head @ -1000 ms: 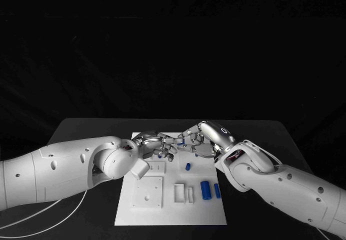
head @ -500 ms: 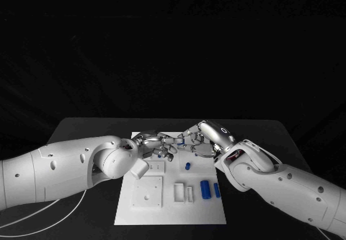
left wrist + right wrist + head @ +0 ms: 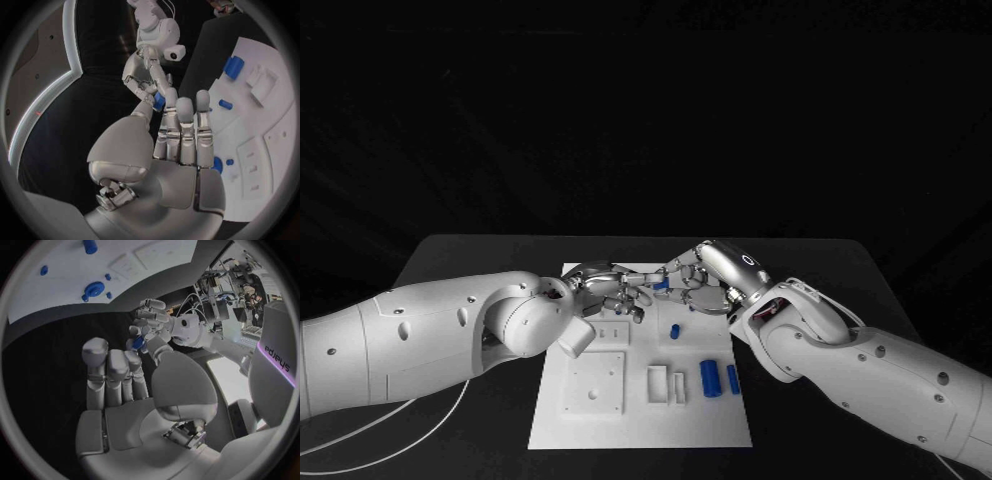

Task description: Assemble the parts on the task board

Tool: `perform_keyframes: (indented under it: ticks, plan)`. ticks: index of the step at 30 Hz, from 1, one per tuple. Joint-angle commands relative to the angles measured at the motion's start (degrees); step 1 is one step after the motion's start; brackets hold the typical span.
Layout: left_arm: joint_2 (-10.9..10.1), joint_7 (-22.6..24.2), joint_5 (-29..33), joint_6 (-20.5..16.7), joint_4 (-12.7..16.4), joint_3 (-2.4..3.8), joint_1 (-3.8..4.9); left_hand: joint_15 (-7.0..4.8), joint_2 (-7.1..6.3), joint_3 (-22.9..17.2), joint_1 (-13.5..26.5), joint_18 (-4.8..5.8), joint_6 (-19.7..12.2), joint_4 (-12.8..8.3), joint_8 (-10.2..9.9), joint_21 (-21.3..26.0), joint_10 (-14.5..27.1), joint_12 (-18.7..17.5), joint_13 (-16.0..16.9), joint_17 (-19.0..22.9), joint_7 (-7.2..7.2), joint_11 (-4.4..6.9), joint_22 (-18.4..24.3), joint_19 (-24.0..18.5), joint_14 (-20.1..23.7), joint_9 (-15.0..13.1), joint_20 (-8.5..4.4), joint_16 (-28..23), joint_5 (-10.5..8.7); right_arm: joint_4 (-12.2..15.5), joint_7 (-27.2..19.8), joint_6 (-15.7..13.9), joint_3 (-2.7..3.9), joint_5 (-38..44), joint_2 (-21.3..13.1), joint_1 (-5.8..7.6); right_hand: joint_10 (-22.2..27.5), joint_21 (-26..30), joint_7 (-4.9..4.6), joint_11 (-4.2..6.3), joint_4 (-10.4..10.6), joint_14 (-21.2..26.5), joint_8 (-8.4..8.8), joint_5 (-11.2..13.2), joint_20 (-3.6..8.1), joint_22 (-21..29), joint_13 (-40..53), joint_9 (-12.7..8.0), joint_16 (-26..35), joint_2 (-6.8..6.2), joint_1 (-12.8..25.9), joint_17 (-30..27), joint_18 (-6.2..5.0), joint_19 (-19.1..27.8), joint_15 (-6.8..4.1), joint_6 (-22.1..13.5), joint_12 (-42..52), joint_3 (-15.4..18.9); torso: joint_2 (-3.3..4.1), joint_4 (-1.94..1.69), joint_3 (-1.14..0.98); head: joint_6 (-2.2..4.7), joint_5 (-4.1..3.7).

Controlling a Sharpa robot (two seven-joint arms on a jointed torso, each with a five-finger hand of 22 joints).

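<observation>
you have the white task board (image 3: 646,400) lying in the middle of the black surface (image 3: 473,260), with both arms crossing over its far end. on the board's near half two blue cylinders (image 3: 711,379) lie side by side toward the right, and a smaller blue piece (image 3: 675,332) sits further up, just below the hands. white raised blocks (image 3: 666,386) stand to the left of the cylinders.

your left hand (image 3: 610,290) and right hand (image 3: 692,282) meet fingertip to fingertip above the board's far edge, blocking the head camera's sight of what lies under them. a small blue part (image 3: 661,285) sits between them; in the wrist views it shows at the tips where both hands' fingers come together. both hands touch it, the remaining fingers loosely extended, but you cannot tell which hand carries it.
</observation>
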State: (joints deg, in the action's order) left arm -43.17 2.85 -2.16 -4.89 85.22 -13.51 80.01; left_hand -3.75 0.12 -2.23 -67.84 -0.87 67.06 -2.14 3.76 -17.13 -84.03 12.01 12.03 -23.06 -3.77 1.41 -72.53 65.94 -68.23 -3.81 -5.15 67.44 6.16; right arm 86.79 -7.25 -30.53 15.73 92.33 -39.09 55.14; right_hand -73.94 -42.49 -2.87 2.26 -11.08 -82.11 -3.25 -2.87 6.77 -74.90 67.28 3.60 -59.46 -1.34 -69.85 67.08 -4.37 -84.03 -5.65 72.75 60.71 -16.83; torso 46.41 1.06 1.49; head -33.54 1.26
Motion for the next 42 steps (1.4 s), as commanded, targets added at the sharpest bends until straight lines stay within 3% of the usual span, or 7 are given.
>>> perform_keyframes:
  ticks: [1,13,20,24,27,29,42]
  plan:
    - [-0.02,-0.87,-2.27,2.05,-0.04,0.03,0.03,0.1,-1.79,0.52,1.17,0.59,-1.13,0.86,-0.11,0.4,-0.42,-0.32,0.22,-0.02,-0.37,-0.6,0.23,-0.27,0.61,-0.09,0.34,-0.16,-0.14,0.35,-0.84,1.24,0.03,0.12,-0.18,-0.17,-0.83,-0.33,1.42,0.56,0.27,-0.41,-0.4,-0.05,0.27,-5.03,0.09,0.16,0.22,1.25,-0.56,0.02,0.75,-2.8,-0.13,1.51,-0.28,-0.02,0.0,0.02,0.03,0.0,0.1]
    - [-0.91,-1.5,-4.82,2.76,-1.34,0.03,0.03,1.14,-5.79,4.63,1.2,-0.15,-5.09,7.32,0.26,0.83,4.82,4.19,1.49,0.62,-1.42,-1.8,0.71,-0.9,1.95,-0.44,1.44,0.97,0.59,0.67,-1.65,2.28,0.03,-2.69,-1.44,-0.74,-0.97,-0.63,1.41,0.54,0.19,-0.51,-0.4,-0.24,0.25,-5.09,0.41,0.16,0.23,1.14,-0.5,0.15,0.7,-2.82,-0.12,1.56,-0.39,-0.17,-0.02,0.01,-0.02,0.03,0.44]
    - [-1.92,-0.47,-5.26,2.92,-2.79,0.04,0.03,0.97,-4.25,5.43,2.66,-0.05,-1.47,7.79,2.55,0.89,5.65,4.54,1.39,0.75,-0.28,-1.57,0.77,-0.98,2.1,-2.64,1.31,0.98,4.07,0.16,-1.92,2.46,0.03,-5.55,-2.06,-0.85,-0.96,-0.65,1.41,0.54,0.18,-0.5,-0.4,-0.25,0.24,-5.1,0.46,0.15,0.26,1.15,-0.46,0.16,0.65,-2.8,-0.11,1.54,-0.43,-0.17,-0.02,-0.02,-0.06,0.09,0.42]
    - [-2.38,1.34,-5.3,2.66,-3.55,0.05,0.03,-0.06,0.2,7.57,4.71,0.85,0.0,5.21,8.9,0.82,4.92,6.64,2.42,0.41,2.31,-0.32,0.58,-0.86,1.93,-14.72,0.32,1.53,21.2,-0.43,-3.17,3.29,0.04,-9.11,-2.49,-0.89,-0.99,-0.66,1.43,0.54,0.29,-0.53,-0.4,-0.9,0.22,-5.09,0.57,0.15,0.26,1.01,-0.16,0.21,0.55,-2.79,-0.1,1.52,-0.5,0.04,-0.01,0.03,-0.04,0.18,0.66]
    - [-2.51,1.98,-5.44,3.51,-3.98,0.06,0.03,-0.2,1.23,9.42,7.89,0.87,-6.82,3.17,16.22,0.57,7.2,11.59,5.57,-0.11,2.81,-0.06,-0.01,-1.09,2.45,-35.14,0.31,2.58,22.35,-0.8,-4.26,4.13,0.04,-11.8,-2.62,-0.9,-1.05,-0.92,1.45,0.53,0.01,-0.55,-0.36,-3.45,0.04,-5.16,0.96,0.12,0.29,1.78,-0.37,0.39,0.18,-2.7,-0.07,1.45,-0.69,2.88,-0.01,0.11,-0.02,0.15,0.79]
    - [-2.47,2.11,-5.84,4.24,-4.17,0.07,0.03,-0.3,1.43,9.19,8.62,0.87,-6.87,2.93,15.35,0.3,8.56,14.23,6.85,-0.16,3.12,0.21,-0.41,-1.09,2.6,-41.21,0.17,3.38,22.22,-0.97,-4.7,4.62,0.04,-13.29,-2.58,-0.91,-1.06,-1.04,1.44,0.53,-0.03,-0.56,-0.38,-3.54,0.05,-5.18,0.99,0.13,0.27,1.85,-0.4,0.4,0.21,-2.72,-0.06,1.43,-0.67,2.81,0.0,0.11,-0.02,0.11,0.78]
    - [-1.41,2.28,-10.09,7.91,-4.5,0.1,0.01,-0.14,0.91,8.66,9.05,0.87,-4.65,1.65,8.93,0.39,10.37,16.64,6.56,1.01,2.98,-0.03,-0.86,-1.68,3.63,-49.61,0.36,4.35,21.87,-2.67,-5.13,7.6,0.04,-18.6,-0.75,-0.91,-1.03,-1.27,1.38,0.48,-0.13,-0.49,-0.38,-5.51,0.07,-5.21,1.17,0.14,0.33,1.88,0.17,0.47,0.28,-2.65,-0.04,1.23,-0.76,2.95,0.03,0.0,-0.02,-0.03,0.24]
